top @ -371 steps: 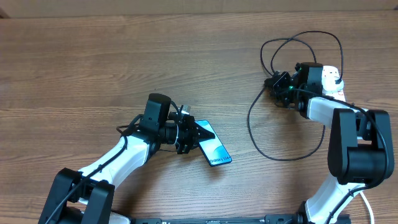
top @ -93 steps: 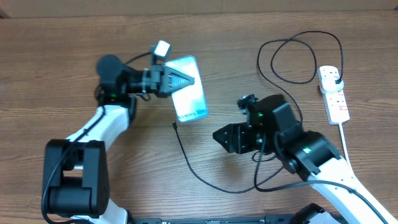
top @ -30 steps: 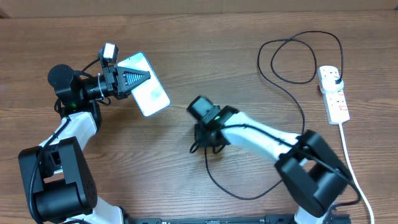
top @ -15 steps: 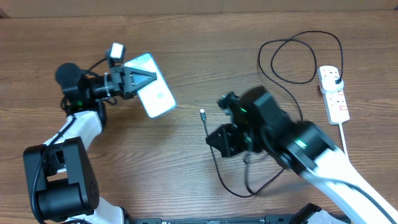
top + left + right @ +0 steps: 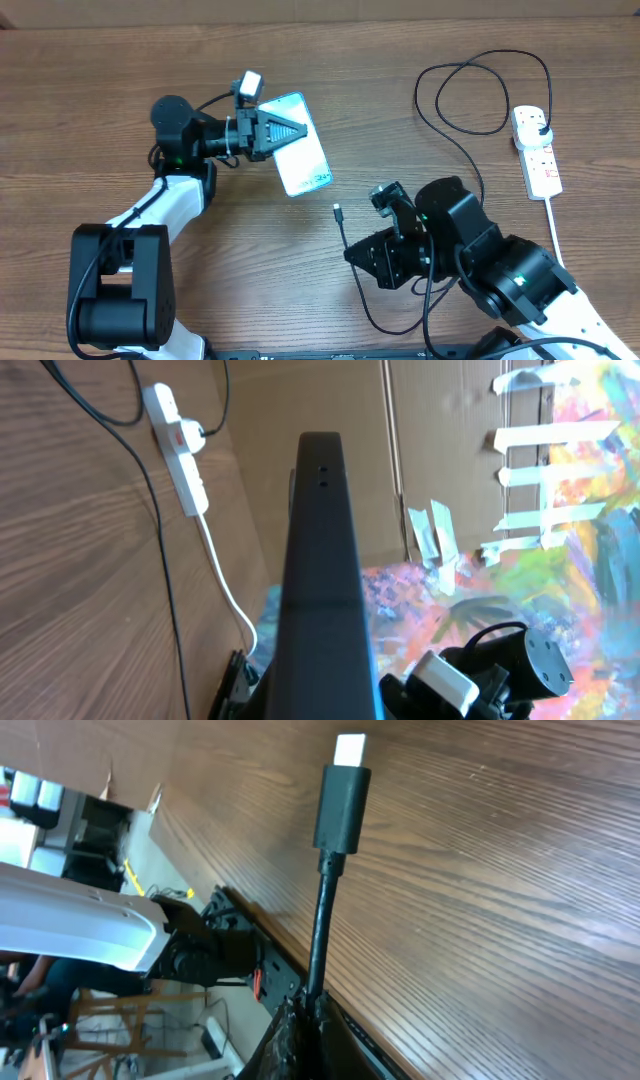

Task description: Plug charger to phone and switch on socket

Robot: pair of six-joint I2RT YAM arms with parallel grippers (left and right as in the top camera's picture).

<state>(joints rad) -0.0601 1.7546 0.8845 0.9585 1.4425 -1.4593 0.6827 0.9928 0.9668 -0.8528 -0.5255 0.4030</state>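
My left gripper (image 5: 288, 132) is shut on the phone (image 5: 302, 165) and holds it tilted above the table, teal screen up. In the left wrist view the phone (image 5: 320, 570) shows edge-on, its dark short edge pointing away. My right gripper (image 5: 356, 252) is shut on the charger cable (image 5: 346, 228); the plug tip (image 5: 338, 210) sticks out toward the phone, a short gap below and right of it. In the right wrist view the tip (image 5: 345, 780) stands free above the wood, gripped lower down (image 5: 310, 1030). The socket (image 5: 535, 150) lies far right, a white adapter (image 5: 541, 121) in its top outlet.
The black cable loops (image 5: 480, 90) at the back right and trails under my right arm. The strip's white lead (image 5: 555, 235) runs toward the front right edge. The strip (image 5: 180, 455) also shows in the left wrist view. Cardboard wall along the back.
My left gripper has swung the phone to the right, toward the centre. My right gripper has shifted down and slightly right, still holding the cable with the tip pointing up-left.
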